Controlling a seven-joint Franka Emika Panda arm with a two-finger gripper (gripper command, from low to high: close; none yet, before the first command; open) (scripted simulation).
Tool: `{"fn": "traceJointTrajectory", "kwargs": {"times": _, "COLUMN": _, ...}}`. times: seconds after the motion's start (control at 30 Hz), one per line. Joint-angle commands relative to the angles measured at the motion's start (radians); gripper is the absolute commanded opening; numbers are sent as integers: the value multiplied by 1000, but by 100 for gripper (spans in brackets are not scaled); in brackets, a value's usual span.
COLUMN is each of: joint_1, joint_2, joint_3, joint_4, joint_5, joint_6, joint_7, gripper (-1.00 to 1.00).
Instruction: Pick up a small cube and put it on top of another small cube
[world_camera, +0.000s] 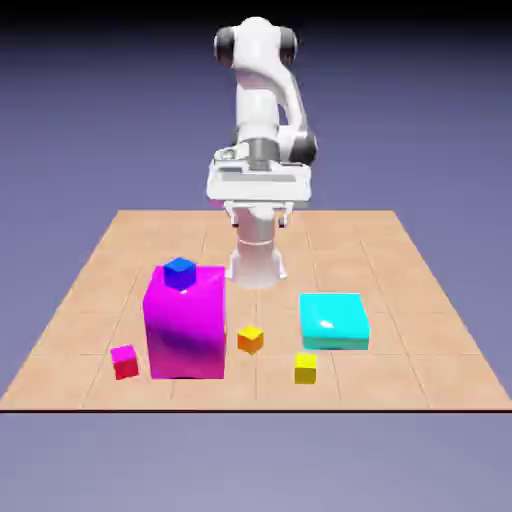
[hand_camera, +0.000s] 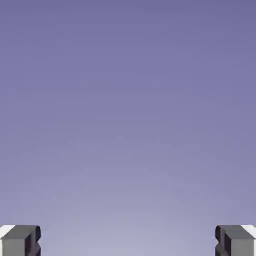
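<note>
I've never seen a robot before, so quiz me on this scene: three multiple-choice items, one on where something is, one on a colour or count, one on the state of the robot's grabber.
1. Where is the blue cube?
A) Between the gripper's fingers
B) On top of the big magenta block
C) On the cyan block

2. How many small cubes are in the scene?
A) Two
B) Six
C) Four

3. How does the gripper stand?
A) Open, holding nothing
B) Shut on a cube
C) Shut, holding nothing

Answers:
1. B: the exterior view shows the blue cube at the top of the magenta block.
2. C: besides the blue one, there are a red cube, an orange cube and a yellow cube.
3. A: the hand view shows the gripper with its fingertips wide apart and only backdrop between them.
</note>
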Motion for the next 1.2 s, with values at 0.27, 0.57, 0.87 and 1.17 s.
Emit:
{"fn": "traceJointTrajectory", "kwargs": {"times": 0.27, "joint_1": -16, "joint_2": 326, "joint_3": 86, "joint_4": 118, "joint_5": -227, "joint_6": -354, "joint_7": -91, "gripper": 0}}
{"fn": "traceJointTrajectory", "kwargs": {"times": 0.57, "joint_1": -31, "joint_2": 652, "joint_3": 172, "joint_4": 235, "joint_5": -453, "joint_6": -708, "joint_7": -183, "gripper": 0}}
{"fn": "traceJointTrajectory", "kwargs": {"times": 0.87, "joint_1": -47, "joint_2": 911, "joint_3": 133, "joint_4": 257, "joint_5": -675, "joint_6": -687, "joint_7": -115, "gripper": 0}}
{"fn": "traceJointTrajectory", "kwargs": {"times": 1.17, "joint_1": -3, "joint_2": 756, "joint_3": 206, "joint_4": 337, "joint_5": -499, "joint_6": -821, "joint_7": -181, "gripper": -100}}
